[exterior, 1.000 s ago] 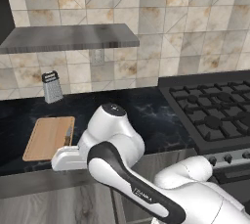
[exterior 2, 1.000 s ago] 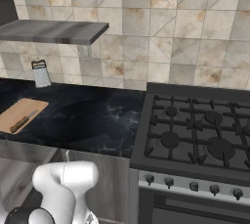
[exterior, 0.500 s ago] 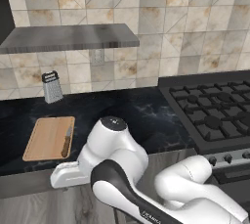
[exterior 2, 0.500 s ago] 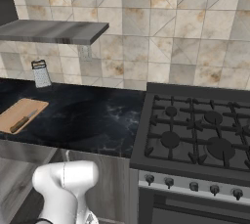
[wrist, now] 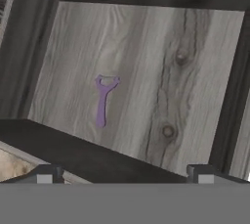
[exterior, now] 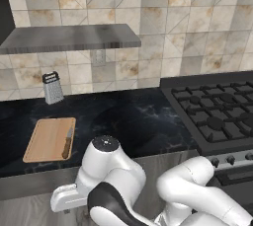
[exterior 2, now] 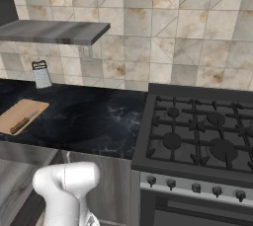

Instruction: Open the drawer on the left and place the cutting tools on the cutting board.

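Peeler [wrist: 104, 98], purple, Y-shaped: lies flat on the grey wood-grain floor of the open drawer [wrist: 161, 71], ahead of the gripper [wrist: 123, 173] and a little toward its left finger; long axis runs roughly along the line of sight in the hand view, forked head away from the gripper, handle end nearer it. Nothing else lies on the drawer floor around it

Gripper: fingers spread wide, empty, hovering above the drawer; the dark drawer wall [wrist: 97, 157] lies between the fingertips and the peeler

Knife [exterior: 67, 142], brown handle, short silver blade: rests on the cutting board [exterior: 44, 138] near its right edge, long axis along the board's depth, blade toward the wall, handle toward the counter front

Cutting board: light tan, flat on the black counter [exterior: 133, 121], up and off to the left of the arm

Box grater [exterior: 52, 87]: upright at the wall, behind the board, apart from it

Stove [exterior: 217, 116]: right of the counter

Change: the arm has dropped lower in front of the counter over the last second; board, knife and grater unmoved
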Controlling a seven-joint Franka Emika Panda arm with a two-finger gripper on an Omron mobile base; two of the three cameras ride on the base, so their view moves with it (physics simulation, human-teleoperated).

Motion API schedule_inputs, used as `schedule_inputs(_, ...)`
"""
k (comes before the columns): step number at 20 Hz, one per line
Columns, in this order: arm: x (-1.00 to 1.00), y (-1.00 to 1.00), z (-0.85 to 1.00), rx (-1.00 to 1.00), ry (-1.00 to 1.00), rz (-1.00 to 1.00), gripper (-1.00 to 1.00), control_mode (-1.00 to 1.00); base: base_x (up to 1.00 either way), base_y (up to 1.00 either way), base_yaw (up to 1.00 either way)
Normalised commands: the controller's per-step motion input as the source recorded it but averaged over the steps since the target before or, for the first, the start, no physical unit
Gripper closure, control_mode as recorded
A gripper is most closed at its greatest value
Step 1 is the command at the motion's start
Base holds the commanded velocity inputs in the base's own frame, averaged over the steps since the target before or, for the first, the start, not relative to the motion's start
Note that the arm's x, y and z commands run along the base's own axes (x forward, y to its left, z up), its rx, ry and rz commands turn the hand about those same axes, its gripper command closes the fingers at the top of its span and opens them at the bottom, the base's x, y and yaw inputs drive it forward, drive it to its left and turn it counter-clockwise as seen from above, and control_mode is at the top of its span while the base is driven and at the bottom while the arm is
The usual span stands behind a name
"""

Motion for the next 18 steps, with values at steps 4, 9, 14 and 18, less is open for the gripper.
schedule_inputs(4, 0.00, 0.04, -0.67, 0.00, 0.08, 0.00, -1.00, -1.00, 0.00, 0.00, 0.00)
schedule_inputs(9, 0.00, 0.12, -0.40, -0.06, 0.11, 0.00, -1.00, -1.00, 0.00, 0.00, 0.00)
schedule_inputs(14, 0.00, 0.12, -0.27, -0.13, 0.10, 0.00, -1.00, -1.00, 0.00, 0.00, 0.00)
schedule_inputs(18, 0.01, 0.20, -0.38, -0.16, 0.09, 0.00, -1.00, -1.00, 0.00, 0.00, 0.00)
